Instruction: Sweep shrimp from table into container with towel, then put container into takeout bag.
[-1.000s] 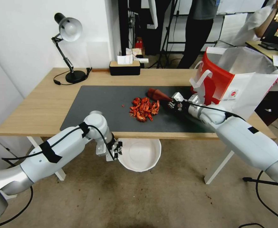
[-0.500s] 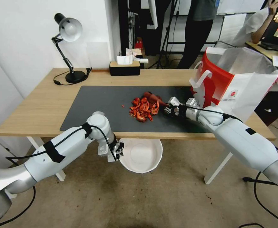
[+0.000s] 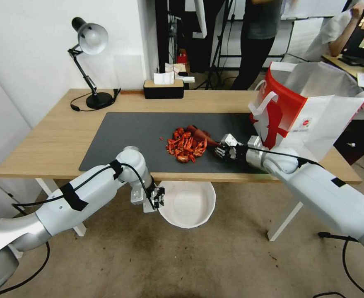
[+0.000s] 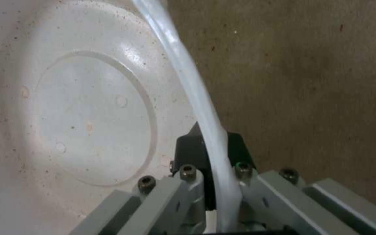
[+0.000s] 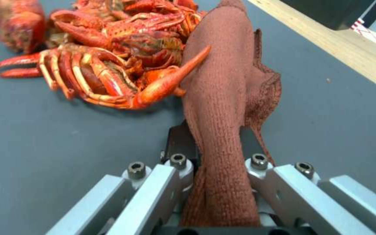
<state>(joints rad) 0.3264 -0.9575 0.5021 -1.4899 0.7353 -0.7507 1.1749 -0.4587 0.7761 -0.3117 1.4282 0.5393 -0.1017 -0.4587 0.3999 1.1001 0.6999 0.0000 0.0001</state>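
Fingers of my right gripper [image 3: 220,150] are clamped on the rust-red knitted cloth towel [image 3: 201,134], low over the large dark grey rectangular mat [image 3: 124,136] that lies on the long light-wood surface [image 3: 45,140]. In the right wrist view the towel [image 5: 223,107] runs out from between my fingers [image 5: 175,166] as a thick fold and touches the heap of bright red-orange shrimp shell pieces [image 5: 109,62]; one claw lies against the cloth. The heap [image 3: 186,144] sits on the mat near the middle, a little toward the mat's near edge, with the towel on its bag side. One small red scrap [image 3: 161,138] lies on the mat just beside the heap, on the lamp side.

My left gripper [image 3: 158,198] is below the surface's near edge, beyond the mat's front edge, with its fingers closed on the rim of the round plain white deep-sided container [image 3: 186,204]. The left wrist view shows the rim [image 4: 205,107] pinched between the two fingers [image 4: 188,153]; the container's inside [image 4: 88,117] carries fine reddish specks. The container hangs over the floor [image 3: 215,265], almost directly below the heap.

The stiff red and white paper takeout bag with white loop handles [image 3: 306,111] stands open at the mat's far right end, silvery lining showing. Beyond the mat's far edge stand a black desk lamp [image 3: 90,62] and a dark tissue box [image 3: 163,87].
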